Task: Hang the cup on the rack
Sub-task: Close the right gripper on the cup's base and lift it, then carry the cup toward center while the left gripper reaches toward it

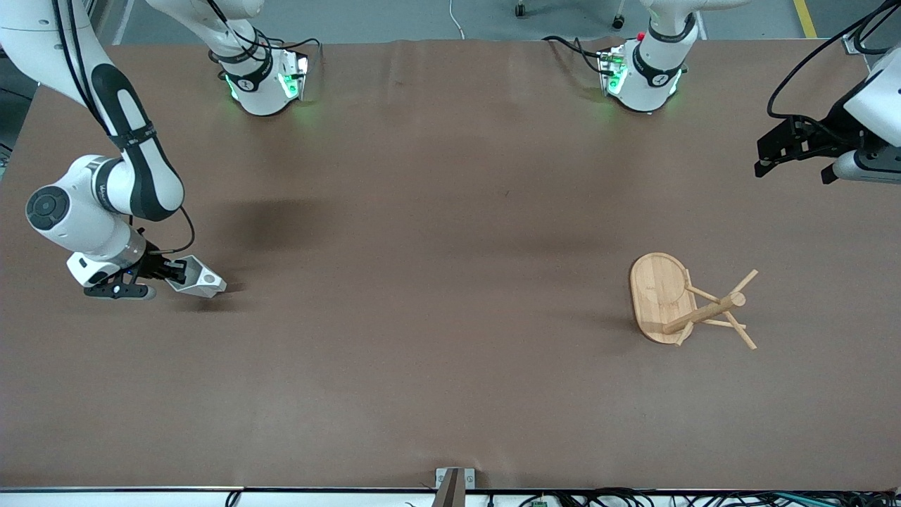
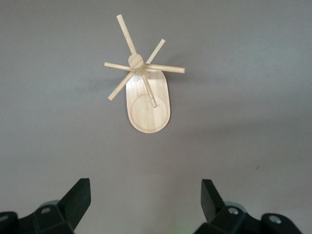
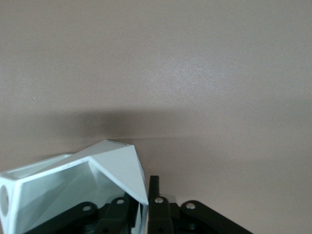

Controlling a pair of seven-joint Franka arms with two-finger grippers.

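Front view, read from the right arm's end of the bench (image 1: 450,232) across to the left arm's end, starts with the right hand (image 1: 172,274). It is low over the brown surface, well apart from the rack (image 1: 693,303), and it is clenched on the cup (image 1: 199,277). The right wrist view confirms the grip: 1 wall of the cup (image 3: 73,190) sits pinched between the dark fingers (image 3: 156,204), with the angular mouth turned sideways. From the shadow just under it, the cup seems to sit at or barely above the bench.

Moving across, the long middle stretch between cup and rack carries nothing. The rack stands upright on its oval base toward the left arm's end, with its post and thin pegs bare; no cup hangs on any of them.

Last comes the left hand (image 1: 788,151), raised high over the bench close to the rack, toward the robots' bases from it. The left wrist view looks down on the rack (image 2: 146,92), and the hand (image 2: 146,202) is released, its 2 fingers wide apart and holding nothing. That arm waits.

As a judgement, the grasp is done. Carrying the cup to the rack and hooking it on a peg are both left.
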